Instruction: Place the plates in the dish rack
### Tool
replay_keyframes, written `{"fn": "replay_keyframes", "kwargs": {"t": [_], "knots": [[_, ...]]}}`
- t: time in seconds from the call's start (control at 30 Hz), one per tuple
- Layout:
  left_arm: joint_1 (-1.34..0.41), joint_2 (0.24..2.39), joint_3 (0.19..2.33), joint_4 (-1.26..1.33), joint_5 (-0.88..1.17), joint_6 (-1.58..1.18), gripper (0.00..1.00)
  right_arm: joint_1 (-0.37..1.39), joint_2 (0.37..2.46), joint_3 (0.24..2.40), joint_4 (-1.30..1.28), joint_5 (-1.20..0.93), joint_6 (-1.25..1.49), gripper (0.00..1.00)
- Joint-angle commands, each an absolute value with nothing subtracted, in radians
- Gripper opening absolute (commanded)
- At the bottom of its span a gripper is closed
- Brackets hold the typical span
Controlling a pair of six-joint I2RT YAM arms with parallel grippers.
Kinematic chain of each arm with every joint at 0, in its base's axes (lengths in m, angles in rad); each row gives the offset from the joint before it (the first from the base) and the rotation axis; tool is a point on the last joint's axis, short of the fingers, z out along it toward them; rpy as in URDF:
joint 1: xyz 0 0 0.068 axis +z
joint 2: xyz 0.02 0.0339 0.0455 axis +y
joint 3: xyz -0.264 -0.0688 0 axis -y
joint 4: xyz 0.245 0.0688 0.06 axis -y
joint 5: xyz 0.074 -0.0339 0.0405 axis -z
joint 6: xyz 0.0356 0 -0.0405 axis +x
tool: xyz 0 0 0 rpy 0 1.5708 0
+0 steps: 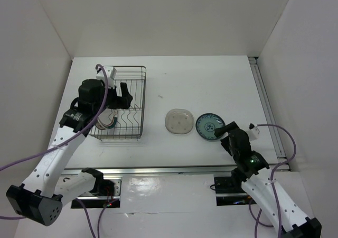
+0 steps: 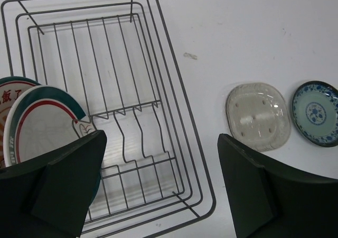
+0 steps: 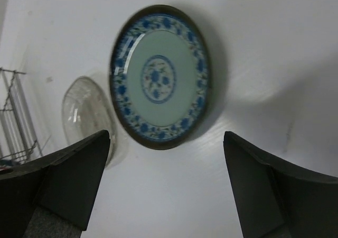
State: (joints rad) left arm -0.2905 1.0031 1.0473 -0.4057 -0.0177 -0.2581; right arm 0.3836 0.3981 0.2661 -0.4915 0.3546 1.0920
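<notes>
Dish rack (image 1: 134, 87), a dark wire basket, sits on the left part of the white table (image 1: 211, 84). It is the largest thing there, and the zigzag dividers along its bottom show clearly in the left wrist view (image 2: 132, 74). The left arm (image 1: 58, 148) reaches up from the near edge and over the rack's left side. The right arm (image 1: 264, 185) stretches out well to the right of the rack.

Two plates stand on edge inside the rack, at its near left corner. The front one is the white plate with a dark rim band (image 2: 42, 127) and a thin red ring. Close behind it is the plate with orange markings (image 2: 10, 98), mostly hidden. The other two plates lie flat on the table outside the rack, to its right. The translucent pale grey plate (image 1: 178, 121) is the nearer to the rack, yet clearly apart from its right wall. The teal-blue patterned plate (image 1: 209, 127) lies just beside the grey one, on the side away from the rack.

The left gripper (image 2: 163, 195) hangs above the rack with its jaws spread wide and nothing between them. The right gripper (image 3: 166, 190) is on the side of the teal-blue plate farthest from the rack. Its jaws are also spread wide and empty, with that plate lying just ahead of its fingertips (image 3: 79, 174)
</notes>
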Motion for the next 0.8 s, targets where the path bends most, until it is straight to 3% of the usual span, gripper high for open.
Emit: {"fn": "replay_keyframes", "kwargs": {"t": [0.0,0.27,0.6,0.77], "knots": [[-0.285,0.977,1.077,-0.379,0.046,-0.285,1.00,0.387,0.434,0.250,-0.597,0.433,1.230,0.94],[-0.285,0.968,1.068,-0.379,0.071,-0.285,1.00,0.396,0.558,0.175,-0.416,0.434,1.266,0.82],[-0.285,0.968,1.068,-0.379,0.100,-0.294,1.00,0.396,0.663,0.107,-0.264,0.497,1.287,0.49],[-0.285,0.968,1.068,-0.379,0.109,-0.295,1.00,0.396,0.709,0.089,-0.207,0.497,1.296,0.46]]}}
